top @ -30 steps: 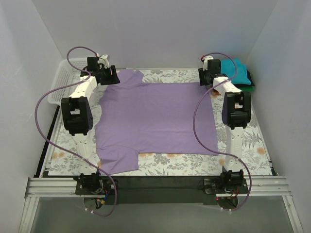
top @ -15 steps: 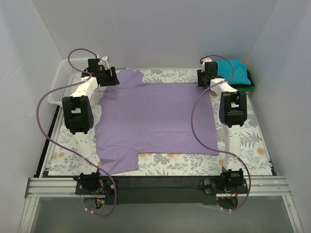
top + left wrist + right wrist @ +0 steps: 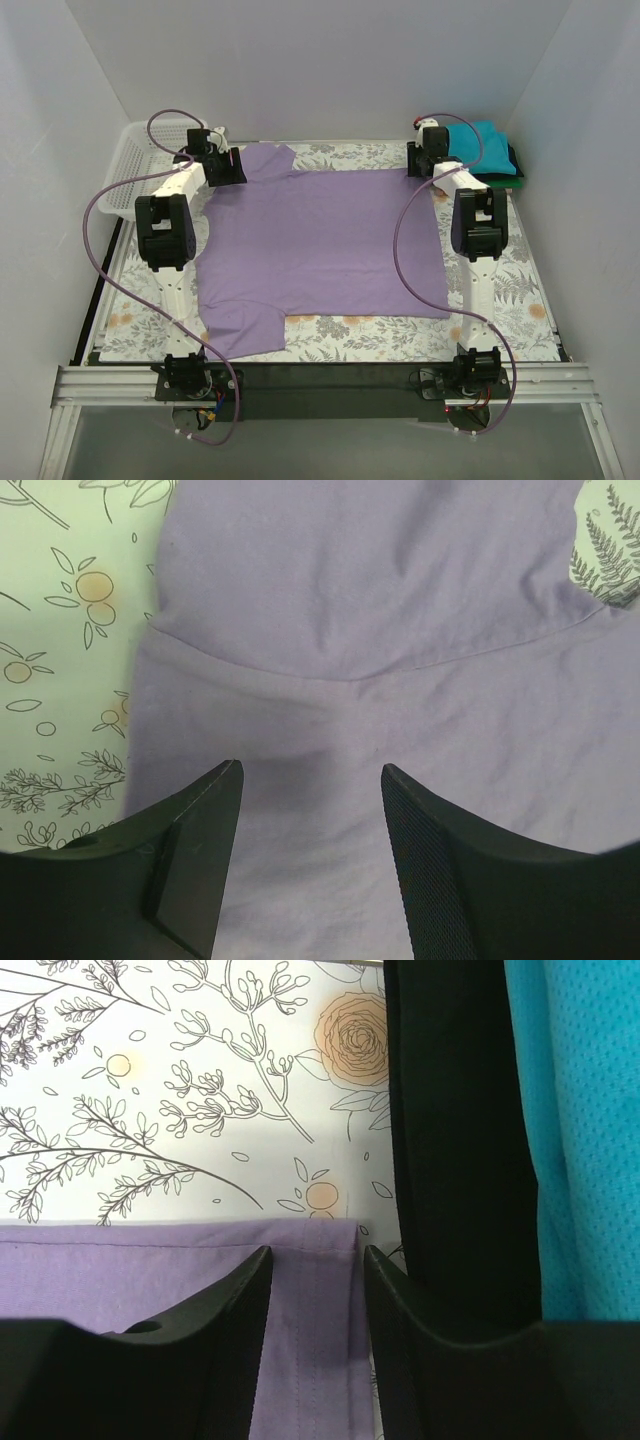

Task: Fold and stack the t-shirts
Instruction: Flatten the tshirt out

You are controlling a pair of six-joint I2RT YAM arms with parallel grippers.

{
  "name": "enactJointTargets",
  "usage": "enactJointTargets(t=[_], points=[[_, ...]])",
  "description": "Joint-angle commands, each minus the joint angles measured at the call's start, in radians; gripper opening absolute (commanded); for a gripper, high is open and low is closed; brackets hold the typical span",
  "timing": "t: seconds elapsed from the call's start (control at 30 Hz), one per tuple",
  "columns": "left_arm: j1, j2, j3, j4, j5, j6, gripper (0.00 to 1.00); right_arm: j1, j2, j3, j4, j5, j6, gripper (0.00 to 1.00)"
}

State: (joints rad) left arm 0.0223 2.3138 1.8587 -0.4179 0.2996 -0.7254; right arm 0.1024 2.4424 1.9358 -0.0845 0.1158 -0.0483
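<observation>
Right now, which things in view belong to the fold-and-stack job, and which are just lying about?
Job in hand:
large lavender-purple cloth t-shirt, spread flat
folded teal cloth t-shirt
dark green folded t-shirt, beneath the teal one

Lying about:
white plastic mesh basket
floral-patterned table cloth

No readable text, label or number anywhere
</observation>
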Motion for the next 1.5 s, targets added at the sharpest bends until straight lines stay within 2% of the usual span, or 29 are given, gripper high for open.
enactJointTargets(t=[0.0,0.13,0.53,0.63,0.73,0.77,0.8,0.83,0.93,1.17,1.47], points=[[-0.002,-0.028,0.037,0.01,0.002,-0.005,0.57,-0.024,-0.009,0.011,0.031,-0.034,0.041,0.5],[-0.004,-0.027,0.031,0.008,0.007,-0.008,0.57,-0.027,-0.022,0.018,0.049,-0.033,0.08,0.54],[-0.002,-0.014,0.051,0.002,-0.017,0.006,0.58,-0.03,0.015,0.019,0.063,-0.025,0.085,0.52],[-0.002,-0.004,0.062,-0.009,-0.031,0.006,0.59,-0.032,0.02,0.026,0.051,-0.025,0.09,0.43],[-0.002,0.012,0.08,-0.019,-0.04,0.007,0.61,-0.033,0.02,0.025,0.049,-0.03,0.087,0.41],[-0.002,0.024,0.085,-0.025,-0.042,0.007,0.61,-0.033,0.021,0.023,0.048,-0.034,0.084,0.36],[-0.002,0.029,0.092,-0.033,-0.045,0.007,0.61,-0.033,0.02,0.023,0.048,-0.041,0.082,0.31],[-0.002,0.035,0.102,-0.036,-0.047,0.007,0.61,-0.033,0.02,0.022,0.046,-0.048,0.079,0.18],[-0.002,0.041,0.106,-0.035,-0.051,0.009,0.61,-0.032,0.015,0.012,0.045,-0.062,0.07,0.01],[-0.002,0.091,0.183,-0.035,-0.126,0.026,0.63,-0.032,-0.013,-0.005,0.045,-0.108,0.051,0.01],[-0.002,0.13,0.252,-0.018,-0.142,0.023,0.63,-0.033,-0.055,-0.009,0.066,-0.084,0.013,0.01]])
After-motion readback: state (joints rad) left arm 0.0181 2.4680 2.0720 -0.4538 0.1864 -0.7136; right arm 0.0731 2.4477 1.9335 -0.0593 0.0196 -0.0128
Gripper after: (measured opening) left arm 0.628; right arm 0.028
